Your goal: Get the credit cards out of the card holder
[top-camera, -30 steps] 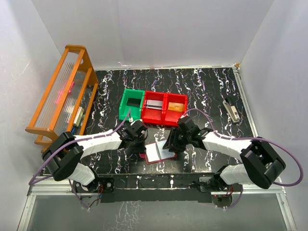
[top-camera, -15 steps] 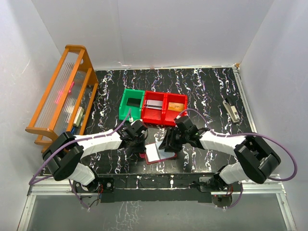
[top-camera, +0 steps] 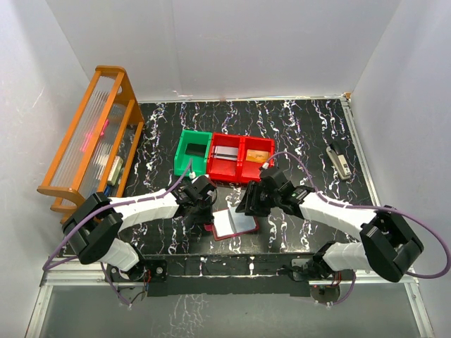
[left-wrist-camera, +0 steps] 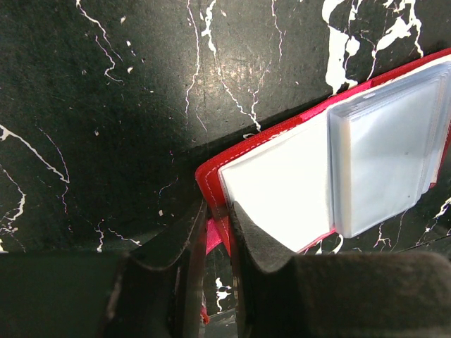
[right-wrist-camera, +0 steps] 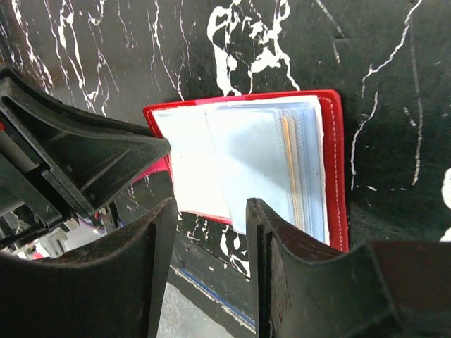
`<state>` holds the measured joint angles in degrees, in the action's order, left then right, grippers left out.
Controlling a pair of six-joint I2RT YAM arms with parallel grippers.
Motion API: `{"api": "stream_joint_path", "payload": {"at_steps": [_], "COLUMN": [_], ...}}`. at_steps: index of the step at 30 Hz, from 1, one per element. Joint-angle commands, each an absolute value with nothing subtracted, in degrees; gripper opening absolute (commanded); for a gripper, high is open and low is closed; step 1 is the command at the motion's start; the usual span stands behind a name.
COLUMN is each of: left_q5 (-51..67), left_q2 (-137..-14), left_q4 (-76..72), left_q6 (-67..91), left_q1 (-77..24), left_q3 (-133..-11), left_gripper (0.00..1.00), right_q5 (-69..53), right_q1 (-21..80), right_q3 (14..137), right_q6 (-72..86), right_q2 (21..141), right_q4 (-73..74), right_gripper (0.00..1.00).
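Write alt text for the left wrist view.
The left gripper pinches one edge of an open dark-red leather-like bifold card holder lying on a black, white-veined marbled table. Its pale clear plastic sleeves lie fanned open; no card can be made out in them.

a robot lab cell: white panels (top-camera: 246,42) wall in a black marbled table (top-camera: 303,123), left arm (top-camera: 141,208) and right arm (top-camera: 338,210) bolted on.

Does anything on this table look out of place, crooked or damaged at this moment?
Nothing looks spilled or damaged. The dark-red bifold card holder lies open and slightly askew on the black marbled table, its clear plastic sleeves fanned unevenly, with the left end effector pinching its edge.
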<state>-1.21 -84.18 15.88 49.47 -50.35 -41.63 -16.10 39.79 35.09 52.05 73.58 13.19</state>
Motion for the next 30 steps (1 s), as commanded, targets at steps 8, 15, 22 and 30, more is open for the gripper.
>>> {"api": "stream_joint_path", "payload": {"at_steps": [8, 15, 22, 30], "left_q5": [0.26, 0.53, 0.51, 0.81], "left_q2": [-85.23, -85.47, -85.68, -85.35], "left_q4": [19.68, 19.16, 19.66, 19.15], "left_q6": [48.45, 48.52, 48.46, 48.43], "left_q1": [-50.33, -50.28, -50.29, -50.32], "left_q3": [-42.19, -42.11, -42.43, -41.89], "left_gripper": [0.17, 0.17, 0.16, 0.16], "right_q5": [-12.09, -14.96, -14.48, -5.42], "right_q1": [39.86, 40.05, 40.08, 40.08], "right_q3": [34.02, 32.58, 34.64, 38.99], "right_q6": [52.75, 53.15, 52.95, 50.08], "right_q2": [76.51, 78.87, 76.55, 71.96], "right_q4": [13.53, 10.23, 12.92, 21.62], "right_gripper": [0.42, 0.41, 0.41, 0.42]}}
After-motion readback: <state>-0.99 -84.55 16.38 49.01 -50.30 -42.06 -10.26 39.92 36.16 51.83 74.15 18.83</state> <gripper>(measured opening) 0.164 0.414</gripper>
